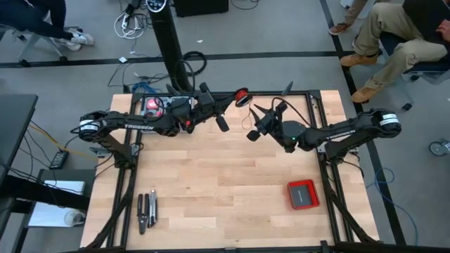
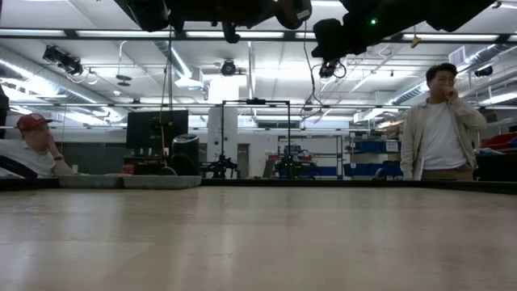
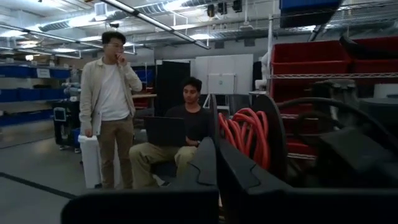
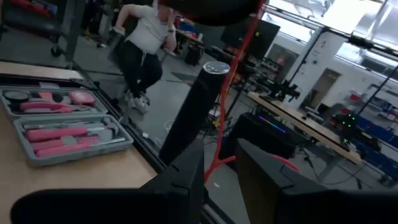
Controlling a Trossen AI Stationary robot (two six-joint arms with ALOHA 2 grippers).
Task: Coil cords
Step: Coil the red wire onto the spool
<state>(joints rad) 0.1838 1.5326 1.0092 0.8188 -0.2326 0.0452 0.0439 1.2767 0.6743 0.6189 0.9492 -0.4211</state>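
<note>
Wooden counter point(image 1: 211, 176), both arms raised over far edge. Left end effector point(image 1: 239, 97) clamped on red-wound spool point(image 1: 241, 96); right end effector point(image 4: 219, 163) part open near slack red wire point(image 4: 233, 99), likely for winding.

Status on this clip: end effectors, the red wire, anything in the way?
Left end effector shut on spool of red wire, raised at far edge. Right end effector beside it, red wire strand hanging loose just beyond its fingers. Nothing in the way.

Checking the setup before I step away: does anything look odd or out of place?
Nothing spilled or damaged. The spool of red wire is held in the air by the left tool, past the table's far edge; a strand hangs loose near the right tool.
</note>
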